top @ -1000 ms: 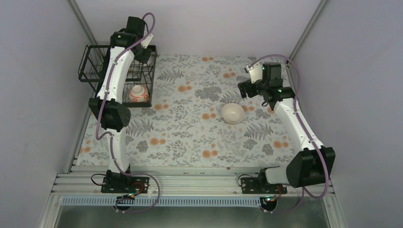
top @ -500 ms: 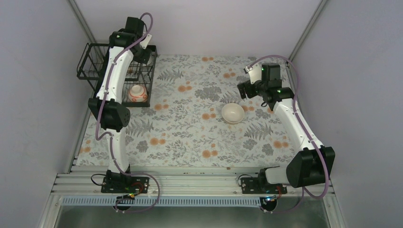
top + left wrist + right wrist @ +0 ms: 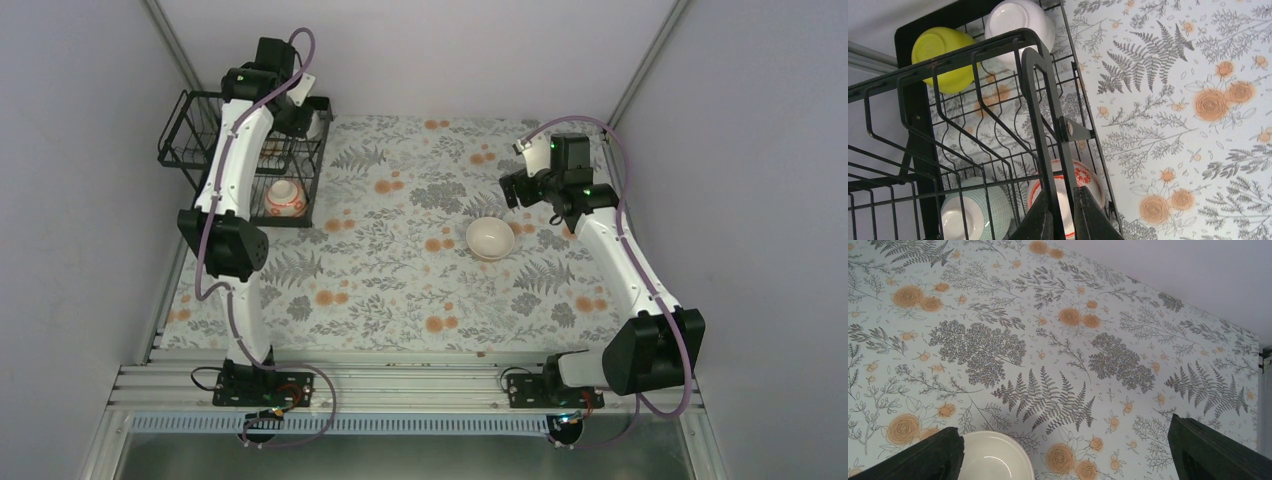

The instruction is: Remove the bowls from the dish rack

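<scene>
Left gripper is narrow, fingers nearly touching, with only a sliver of gap; cannot tell whether anything is pinched. A thick black bar runs up from beside the tips to the dish rack rim. Straight beyond the tips, down in the rack, sits the red-patterned bowl, foot toward the gripper. The pale green bowl is just left of it, behind wires. Farther out are a yellow-green bowl and a white bowl, both bottom-up. Right gripper is spread wide near a cream bowl on the tablecloth. The red bowl is likely next. Open before descending, keep clear of bar and dividers, pinch one rim wall, and lift straight up so the rack does not drag.
</scene>
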### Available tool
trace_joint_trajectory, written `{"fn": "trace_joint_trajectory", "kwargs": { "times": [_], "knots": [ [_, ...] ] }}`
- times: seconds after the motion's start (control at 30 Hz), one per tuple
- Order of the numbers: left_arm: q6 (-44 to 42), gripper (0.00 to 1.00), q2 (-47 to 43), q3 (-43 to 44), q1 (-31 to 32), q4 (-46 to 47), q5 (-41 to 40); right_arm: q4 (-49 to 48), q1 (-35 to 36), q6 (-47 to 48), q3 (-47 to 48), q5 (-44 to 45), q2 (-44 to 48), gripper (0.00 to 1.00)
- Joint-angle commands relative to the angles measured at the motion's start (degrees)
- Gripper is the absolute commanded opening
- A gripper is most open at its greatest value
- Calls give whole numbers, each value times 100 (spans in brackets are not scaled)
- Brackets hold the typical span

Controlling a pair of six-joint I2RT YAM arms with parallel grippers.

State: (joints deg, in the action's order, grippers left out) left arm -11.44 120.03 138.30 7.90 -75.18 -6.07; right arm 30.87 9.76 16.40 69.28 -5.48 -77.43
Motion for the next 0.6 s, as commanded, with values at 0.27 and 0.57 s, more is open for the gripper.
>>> {"fn": "trace_joint_trajectory", "kwargs": {
  "times": [0.27,0.57],
  "knots": [
    [-2247,2,-978,-972,931,-218,818,33,62,-28,173,-13,25,100],
    [-3416,2,-1927,-1607,1317,449,1097,39,66,53,169,7,-17,100]
  ]
}}
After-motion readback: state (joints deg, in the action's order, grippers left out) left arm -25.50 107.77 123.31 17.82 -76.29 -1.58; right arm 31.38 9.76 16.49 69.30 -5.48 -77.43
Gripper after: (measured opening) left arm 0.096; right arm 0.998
